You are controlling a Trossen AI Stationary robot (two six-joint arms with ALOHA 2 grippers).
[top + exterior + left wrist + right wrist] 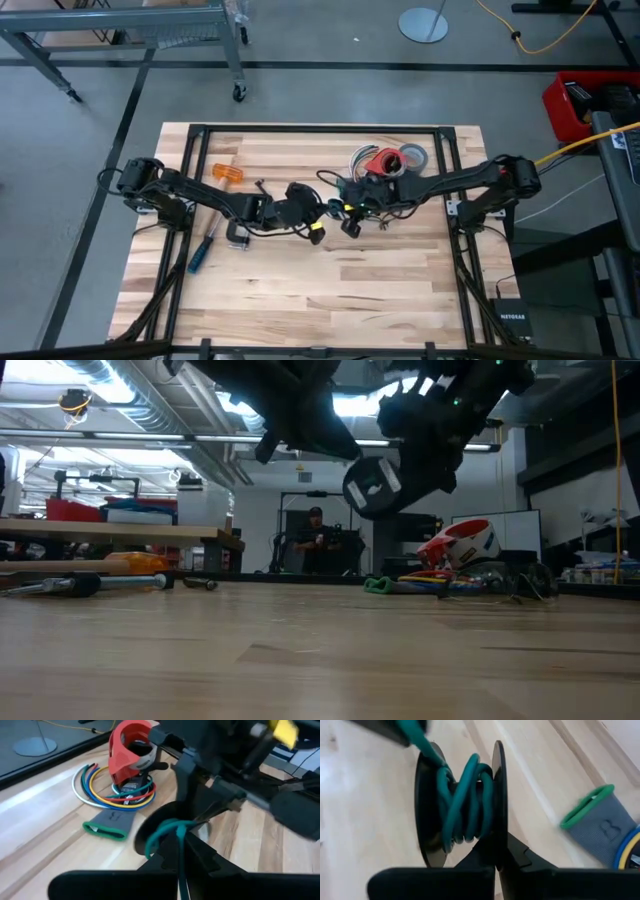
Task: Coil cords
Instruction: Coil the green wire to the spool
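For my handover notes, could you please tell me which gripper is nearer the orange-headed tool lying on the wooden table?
Left. The left gripper sits mid-table, right of the orange-headed tool; the right gripper is farther right.

Grey concrete floor (pixel 330 90), metal cart frame (pixel 120 30), bright ceiling lights (pixel 120 390), person (pixel 316 540) standing far back

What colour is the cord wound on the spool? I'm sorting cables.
Teal-green cord; the right wrist view shows it best.

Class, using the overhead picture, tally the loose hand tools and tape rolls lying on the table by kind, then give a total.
Screwdrivers: 1, the blue-handled screwdriver
Mallets: 1, the orange-headed mallet
Tape rolls: 2, the red tape roll and the grey tape roll
Clamps: 1, the black clamp
Total: 5
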